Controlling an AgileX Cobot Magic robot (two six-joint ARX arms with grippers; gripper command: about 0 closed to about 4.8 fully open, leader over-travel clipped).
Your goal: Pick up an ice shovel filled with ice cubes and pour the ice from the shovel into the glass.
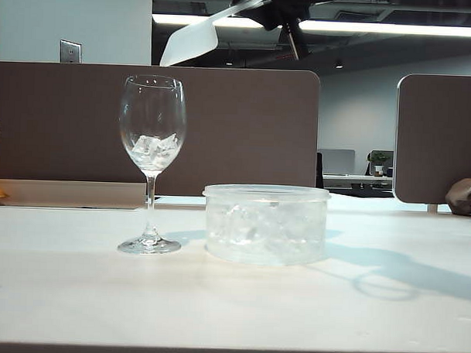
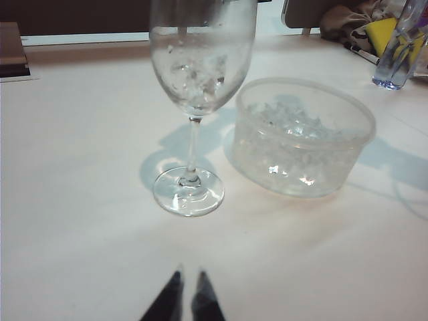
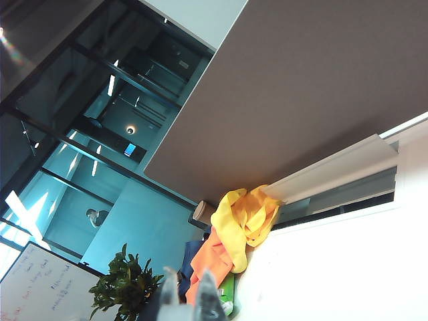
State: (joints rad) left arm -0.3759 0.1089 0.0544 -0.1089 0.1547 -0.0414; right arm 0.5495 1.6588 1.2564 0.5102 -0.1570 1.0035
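Holding the ice shovel (image 1: 191, 40) high above the table (image 1: 76, 295), the right gripper (image 1: 261, 1) keeps its jaws pinched on the thin handle, with the flat white bowl hanging down to the left, over and a little right of the glass (image 1: 151, 142). This height probably lets the ice fall clear of the rim. The shovel looks empty; some ice cubes (image 1: 154, 148) already lie in the glass, so the pouring seems done. The glass stands upright, left of the round tub (image 1: 265, 224) of ice. The left gripper (image 2: 186, 294) rests low at the near side, its fingertips pressed together, holding nothing.
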